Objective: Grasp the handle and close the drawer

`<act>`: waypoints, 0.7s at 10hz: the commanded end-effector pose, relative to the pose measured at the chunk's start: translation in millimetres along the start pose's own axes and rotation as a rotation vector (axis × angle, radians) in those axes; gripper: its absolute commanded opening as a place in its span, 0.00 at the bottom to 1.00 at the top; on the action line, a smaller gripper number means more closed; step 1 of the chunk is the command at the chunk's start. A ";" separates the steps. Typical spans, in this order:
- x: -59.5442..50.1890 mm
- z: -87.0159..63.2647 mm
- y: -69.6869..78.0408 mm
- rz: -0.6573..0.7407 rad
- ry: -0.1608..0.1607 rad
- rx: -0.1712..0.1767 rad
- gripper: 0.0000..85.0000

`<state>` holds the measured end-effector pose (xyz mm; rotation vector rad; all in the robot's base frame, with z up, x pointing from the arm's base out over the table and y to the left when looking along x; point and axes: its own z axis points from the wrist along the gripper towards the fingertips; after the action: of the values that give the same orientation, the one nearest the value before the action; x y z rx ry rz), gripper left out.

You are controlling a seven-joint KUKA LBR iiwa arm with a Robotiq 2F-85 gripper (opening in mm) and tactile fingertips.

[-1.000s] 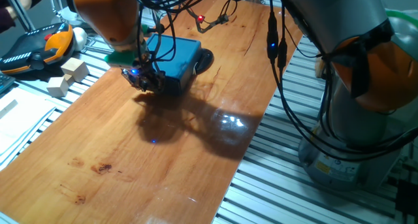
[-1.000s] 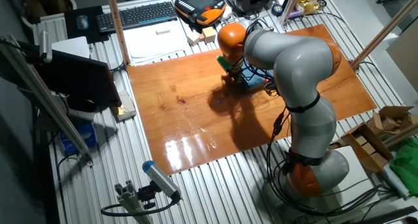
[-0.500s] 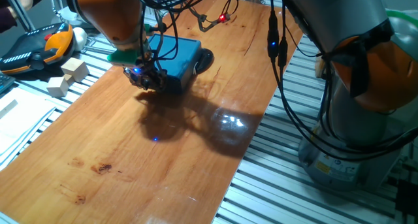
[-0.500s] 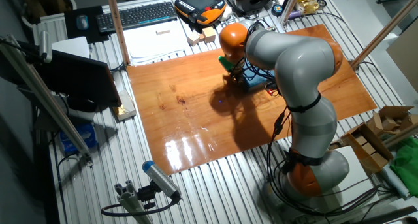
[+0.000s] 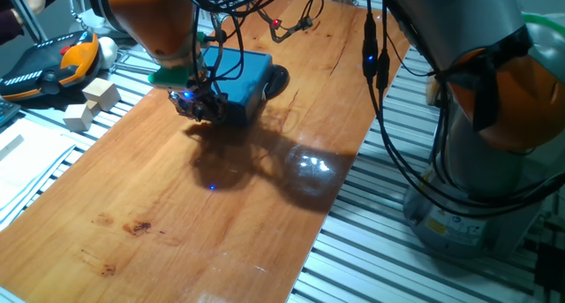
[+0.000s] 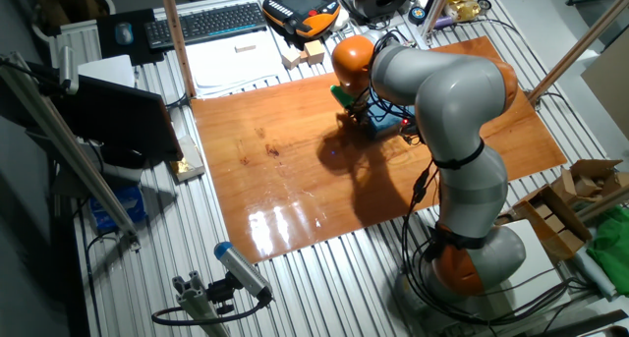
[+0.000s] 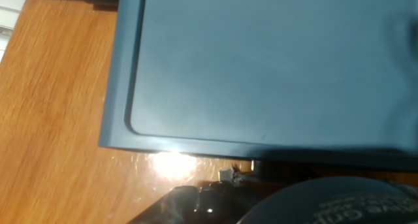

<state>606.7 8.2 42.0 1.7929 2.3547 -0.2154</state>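
Observation:
The bright blue box casing (image 5: pixel 243 71) stands at the far end of the wooden table (image 5: pixel 221 215). My gripper (image 5: pixel 199 106) is pressed up against the casing's near front face, with its fingers pointing down beside it. The handle is hidden behind the gripper in every view. I cannot tell the drawer apart from the casing. The other fixed view shows the gripper (image 6: pixel 352 115) just left of the box (image 6: pixel 386 127). In the hand view the box's flat blue top (image 7: pixel 261 67) fills most of the frame, and dark gripper parts lie along the bottom edge.
A dark round object (image 5: pixel 276 78) lies against the box's right side, and cables (image 5: pixel 282 25) trail past it. Wooden blocks (image 5: pixel 93 100) and an orange pendant (image 5: pixel 53 64) sit off the table's left edge. The arm's base (image 5: pixel 477 162) stands at the right.
The gripper has crept a little toward the blue box, and the blue light spot on the table has shifted with it. Nothing else has moved.

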 end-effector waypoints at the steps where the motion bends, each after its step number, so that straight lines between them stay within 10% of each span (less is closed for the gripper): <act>1: 0.2 -0.2 0.7 0.000 -0.001 0.001 0.02; 7: -1.0 0.2 1.4 -0.008 0.004 0.007 0.04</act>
<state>608.5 7.6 42.1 1.7892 2.3667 -0.2219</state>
